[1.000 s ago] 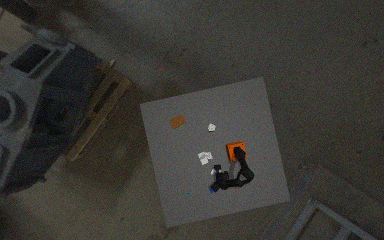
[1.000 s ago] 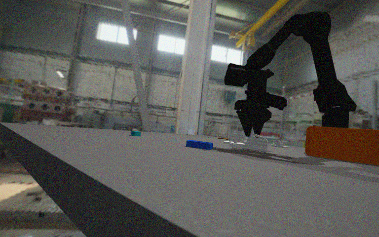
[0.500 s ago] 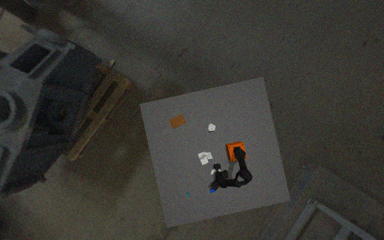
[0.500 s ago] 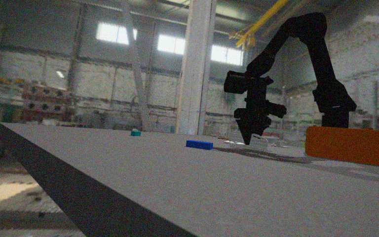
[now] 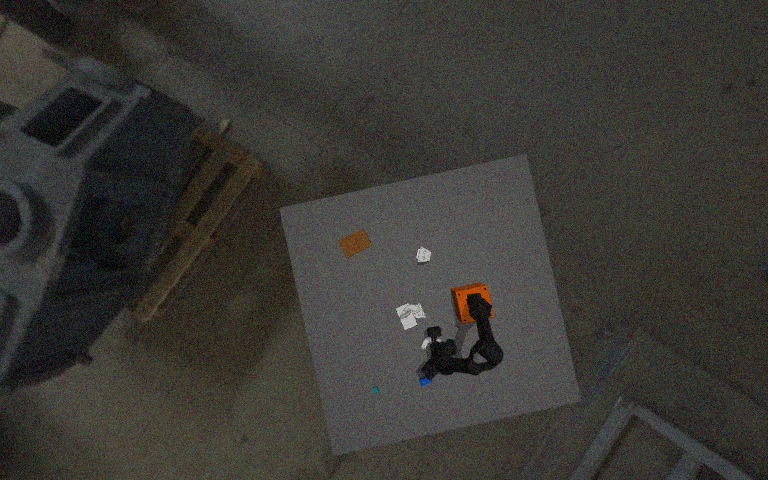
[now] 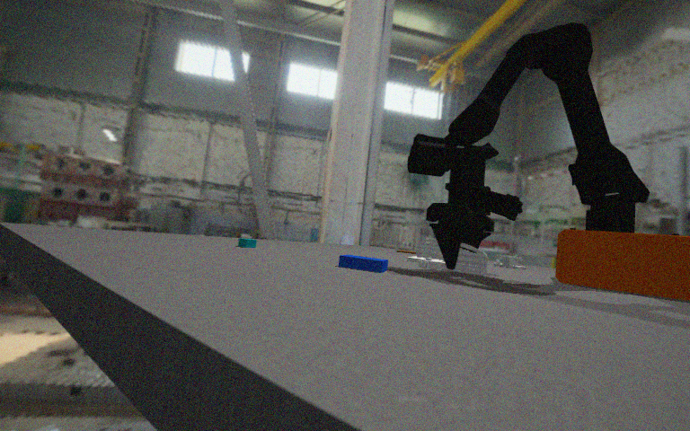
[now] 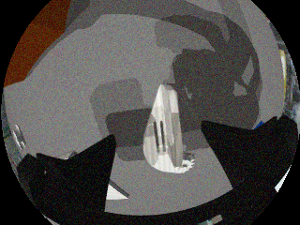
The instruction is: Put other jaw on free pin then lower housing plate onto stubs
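Pale column (image 6: 356,121) – bright windows (image 6: 311,79) – grimy walls (image 6: 172,147).
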`<state>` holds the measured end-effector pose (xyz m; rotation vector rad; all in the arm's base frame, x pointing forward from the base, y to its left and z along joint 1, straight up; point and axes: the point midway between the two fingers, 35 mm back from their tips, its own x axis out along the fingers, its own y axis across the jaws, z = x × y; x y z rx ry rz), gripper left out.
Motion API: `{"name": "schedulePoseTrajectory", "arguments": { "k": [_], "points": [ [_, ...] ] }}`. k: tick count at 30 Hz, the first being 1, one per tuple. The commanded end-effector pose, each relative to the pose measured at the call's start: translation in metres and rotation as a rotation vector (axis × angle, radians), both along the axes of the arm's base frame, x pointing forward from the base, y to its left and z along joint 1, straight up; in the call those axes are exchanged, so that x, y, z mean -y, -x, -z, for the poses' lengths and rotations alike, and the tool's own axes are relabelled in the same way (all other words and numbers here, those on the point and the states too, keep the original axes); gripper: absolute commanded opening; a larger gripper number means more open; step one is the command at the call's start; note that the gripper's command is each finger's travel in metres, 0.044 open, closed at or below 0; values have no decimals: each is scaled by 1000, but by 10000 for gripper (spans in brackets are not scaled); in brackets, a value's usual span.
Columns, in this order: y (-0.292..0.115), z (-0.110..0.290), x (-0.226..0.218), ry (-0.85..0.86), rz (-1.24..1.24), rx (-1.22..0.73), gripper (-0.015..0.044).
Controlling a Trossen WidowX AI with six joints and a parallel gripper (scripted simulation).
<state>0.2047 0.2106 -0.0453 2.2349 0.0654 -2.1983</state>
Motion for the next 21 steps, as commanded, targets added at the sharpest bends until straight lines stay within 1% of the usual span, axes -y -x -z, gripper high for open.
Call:
{"name": "schedulePoseTrajectory", "arguments": {
  "k": [1, 15, 21],
  "points": [
    [0, 1, 0, 2, -4, 3, 440],
    [0, 1, 0, 2, -4, 3, 440],
    [0, 0, 0, 0, 0, 0, 282]
  ]
}}
